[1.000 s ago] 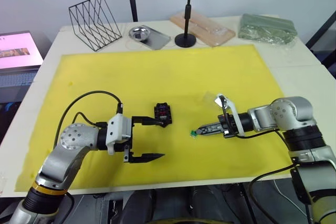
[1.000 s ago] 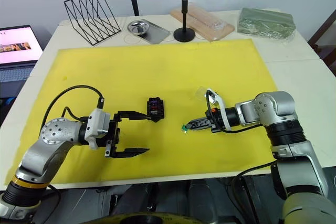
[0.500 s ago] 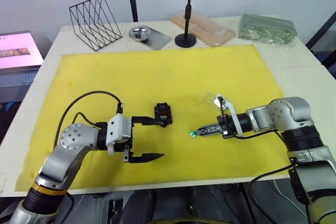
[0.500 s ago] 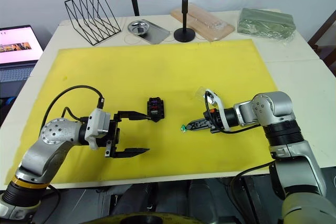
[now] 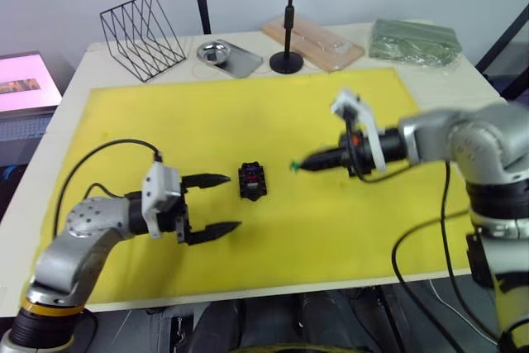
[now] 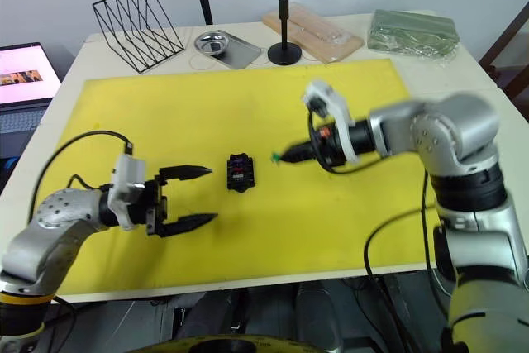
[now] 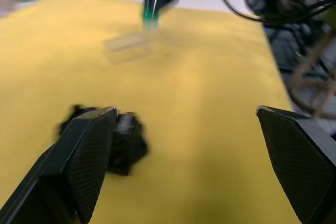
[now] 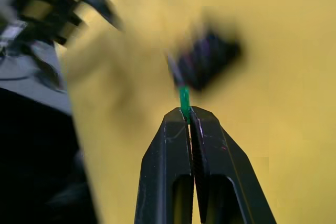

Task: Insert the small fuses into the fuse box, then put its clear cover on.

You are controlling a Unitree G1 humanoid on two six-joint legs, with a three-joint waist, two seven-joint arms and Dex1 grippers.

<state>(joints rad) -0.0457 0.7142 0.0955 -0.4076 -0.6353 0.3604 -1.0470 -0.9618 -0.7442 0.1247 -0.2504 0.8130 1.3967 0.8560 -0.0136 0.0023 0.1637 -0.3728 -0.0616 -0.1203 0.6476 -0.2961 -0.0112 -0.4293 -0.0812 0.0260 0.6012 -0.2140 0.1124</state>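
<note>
Two end effectors in play, so going left to right across the counter [image 5: 74,72]. Left end effector [image 5: 213,203] is low over the yellow mat [image 5: 248,113], fingers spread wide apart with nothing between them, pointed at the fuse box [image 5: 251,180] and still moving, just short of it, not touching as far as I can tell. In its wrist view the box sits right by one fingertip.

Fuse box is roughly mid-mat, and it looks like it's got a couple of coloured fuses in it already, reddish and purplish, but it's too small to count them.

Just right of the box, the right end effector [image 6: 289,155] is pinched tight on a green fuse [image 6: 274,156], fingers together with most of the fuse poking out past them. It's up off the mat and aimed at the box, close but with a gap.

My read: we're mid fuse-insertion, carrying the green one over. Next move needs the blade end lined up over a free slot and pushed straight down, and honestly the box looks light enough to skid, so the left side probably ought to brace it first.

Clear cover [image 7: 127,45] lies on the mat, visible in the left wrist view under the right arm, so it's well to the right of the box and not on yet.
</note>
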